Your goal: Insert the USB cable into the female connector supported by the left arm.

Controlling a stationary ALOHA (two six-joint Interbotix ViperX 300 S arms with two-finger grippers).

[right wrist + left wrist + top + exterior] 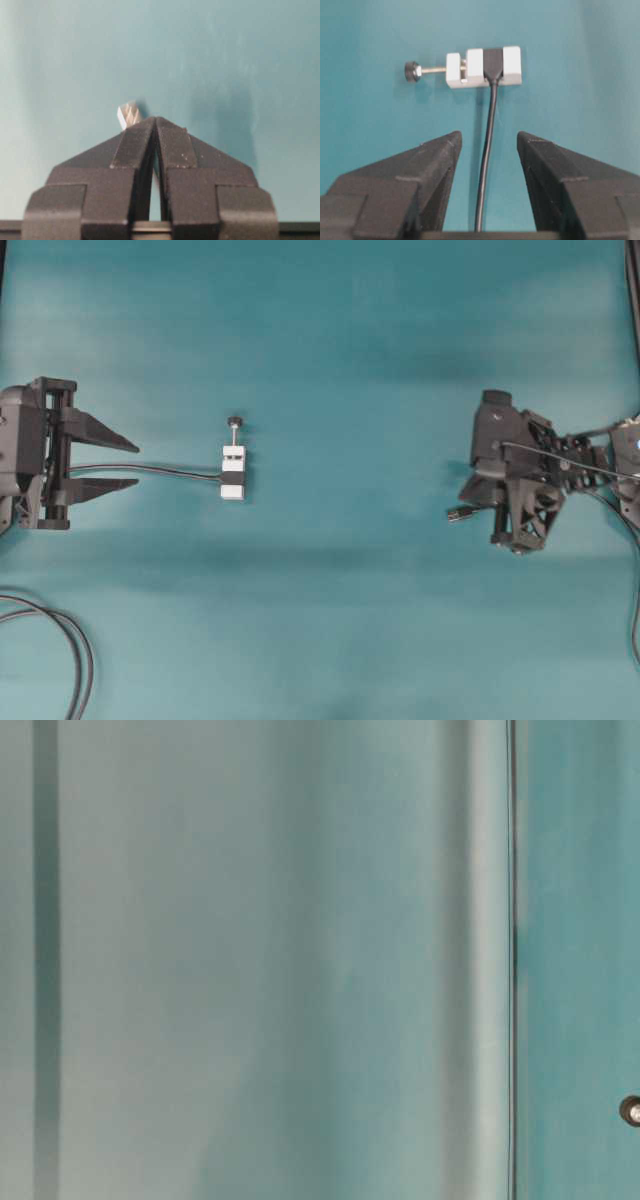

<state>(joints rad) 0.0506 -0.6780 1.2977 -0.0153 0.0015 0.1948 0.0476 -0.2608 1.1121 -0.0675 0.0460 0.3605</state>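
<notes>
1. Right gripper [155,122]: jaws closed on the USB cable [458,512]. In the right wrist view the silver plug tip pokes out just beyond and left of the fingertips. In the overhead view the plug points toward the centre of the table.
2. Left gripper [487,142]: jaws open, holding nothing. The connector's cable [489,150] runs between the fingers without visible contact.
3. Connector [233,472]: white block lying on the teal table [340,360], well ahead of the left fingertips and left of centre. Its knobbed screw [412,71] sticks out sideways.
4. Key relation: plug and connector lie well apart along a roughly horizontal line in the overhead view. The plug's long axis points roughly at the block, sitting slightly lower in that view. The left gripper is the nearer one to the connector.
5. Judgement: the connector is not yet supported. The left arm likely needs to advance and close on the block before the plug is brought in.
6. View differences: the overhead view alone shows both arms and the gap between plug and block. The left wrist view shows the black socket housing seated in the block. The table-level view shows only blurred teal surfaces, nothing usable.
</notes>
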